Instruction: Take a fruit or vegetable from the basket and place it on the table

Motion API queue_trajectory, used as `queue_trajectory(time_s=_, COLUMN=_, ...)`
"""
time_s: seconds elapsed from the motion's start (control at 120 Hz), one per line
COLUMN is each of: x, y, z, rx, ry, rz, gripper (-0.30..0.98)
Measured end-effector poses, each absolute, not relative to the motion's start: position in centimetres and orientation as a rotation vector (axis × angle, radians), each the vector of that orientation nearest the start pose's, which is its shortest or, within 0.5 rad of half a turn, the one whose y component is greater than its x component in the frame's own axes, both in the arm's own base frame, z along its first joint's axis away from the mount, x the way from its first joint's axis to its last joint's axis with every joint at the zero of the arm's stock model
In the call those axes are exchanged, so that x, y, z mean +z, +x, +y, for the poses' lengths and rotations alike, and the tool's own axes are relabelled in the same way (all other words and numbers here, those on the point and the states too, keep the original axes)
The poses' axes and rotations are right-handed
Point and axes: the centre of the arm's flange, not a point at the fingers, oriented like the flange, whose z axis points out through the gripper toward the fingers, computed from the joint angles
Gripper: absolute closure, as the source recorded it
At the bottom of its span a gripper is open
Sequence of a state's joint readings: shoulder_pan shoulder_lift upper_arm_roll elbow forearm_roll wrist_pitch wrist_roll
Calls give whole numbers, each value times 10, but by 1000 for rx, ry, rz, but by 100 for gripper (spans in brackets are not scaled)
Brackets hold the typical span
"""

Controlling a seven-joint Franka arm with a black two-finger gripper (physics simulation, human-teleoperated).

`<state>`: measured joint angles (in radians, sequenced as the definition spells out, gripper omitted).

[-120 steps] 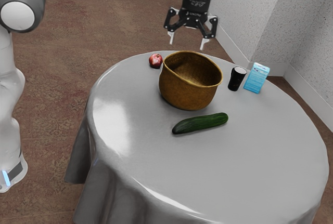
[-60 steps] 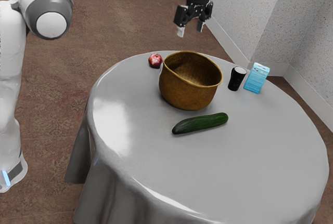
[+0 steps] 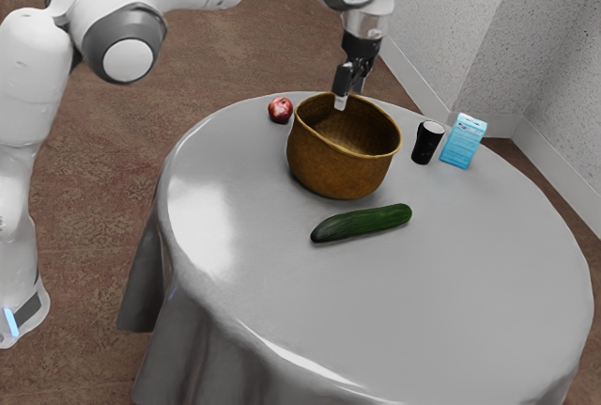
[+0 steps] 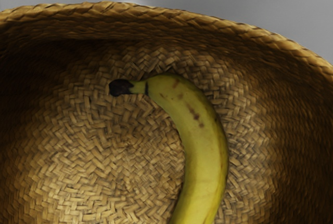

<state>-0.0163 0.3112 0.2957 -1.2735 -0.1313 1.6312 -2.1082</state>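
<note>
Banana [image 4: 203,146] inside the basket [image 3: 336,168].
At the exterior frame's upper centre, we hold our end effector [image 3: 348,95] wide and empty; the banana lies below.

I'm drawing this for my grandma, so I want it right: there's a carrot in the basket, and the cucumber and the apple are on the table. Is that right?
Not quite: it's a banana in the basket, not a carrot. The wrist view shows it. The cucumber and the apple are on the table.

One each: banana [image 4: 204,154], basket [image 3: 338,168], table [image 3: 451,292], apple [image 3: 280,111], cucumber [image 3: 362,224], black container [image 3: 427,145], carton [image 3: 462,145]
</note>
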Motion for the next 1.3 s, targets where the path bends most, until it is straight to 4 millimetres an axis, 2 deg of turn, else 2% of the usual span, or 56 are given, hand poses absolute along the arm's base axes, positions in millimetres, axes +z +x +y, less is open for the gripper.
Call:
queue_trajectory(time_s=0.117, x=566, y=638, z=134, rx=-8, ry=1118, rz=2858, gripper=0)
queue_trajectory(time_s=0.233, x=547, y=650, z=137, rx=18, ry=1091, rz=2852, gripper=0)
queue_trajectory(time_s=0.383, x=537, y=658, z=152, rx=54, ry=1036, rz=2841, gripper=0)
queue_trajectory(time_s=0.433, x=527, y=662, z=155, rx=54, ry=1044, rz=2843, gripper=0)
queue_trajectory(time_s=0.608, x=506, y=672, z=152, rx=77, ry=1135, rz=2824, gripper=0)
queue_trajectory(time_s=0.783, x=491, y=670, z=150, rx=90, ry=1201, rz=2814, gripper=0)
queue_trajectory(time_s=0.917, x=469, y=672, z=141, rx=68, ry=1212, rz=2824, gripper=0)
queue_trajectory(time_s=1.0, x=464, y=675, z=132, rx=62, ry=1243, rz=2802, gripper=0)
queue_trajectory(time_s=1.3, x=449, y=679, z=133, rx=50, ry=1215, rz=2824, gripper=0)
